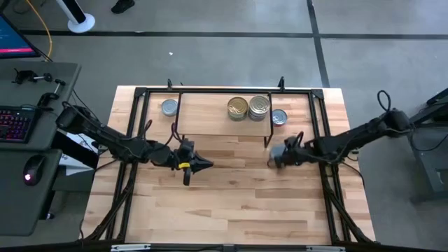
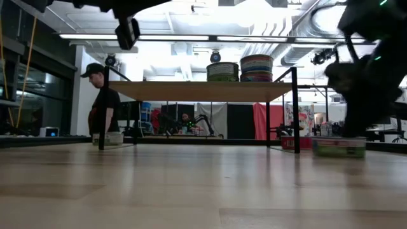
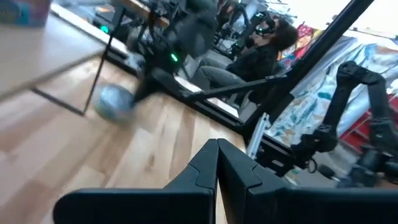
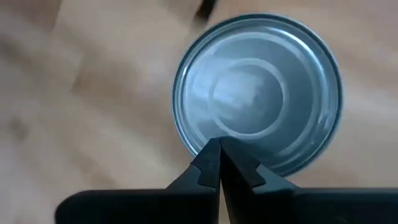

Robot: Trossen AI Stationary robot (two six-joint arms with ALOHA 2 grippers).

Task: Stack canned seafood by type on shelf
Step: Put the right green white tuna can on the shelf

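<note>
- Right up against the right wrist camera: a silver tin point(image 4: 258, 93), top facing the lens, with the right pincer point(image 4: 219, 163) pinched fully shut just above it. It's holding nothing, fingertips pressed together.
- From above, that pincer point(image 1: 274, 155) sits just off the shelf's point(image 1: 210, 124) front right corner, and the silver tin point(image 1: 278, 117) it's probably looking at is on the table point(image 1: 231, 203) right under it.
- Progress so far, I'd say partway: two stacks are already up on the shelf, a gold-top one point(image 1: 237, 108) and a silver-top one point(image 1: 260, 106), touching side by side near the right end.
- Still to go: that tin under the right pincer, one beside the shelf's right end, plus another silver tin point(image 1: 169, 107) on the table off the shelf's left end. So three left by my count.
- Left pincer point(image 1: 201, 164) is also clamped shut and empty, parked in front of the shelf's left half, not doing much.
- View differences: the low view is the only one that shows the stacks point(image 2: 240, 67) are really more than one tin high, and that the right tin point(image 2: 339, 147) rests flat on the table under the arm. It also catches a person point(image 2: 102, 102) behind the table.
- Top view gives the lid colours, which the low view can't.
- Left wrist view shows a blurry tin point(image 3: 115, 102) by a shelf leg, and its own closed fingers point(image 3: 205, 168).
</note>
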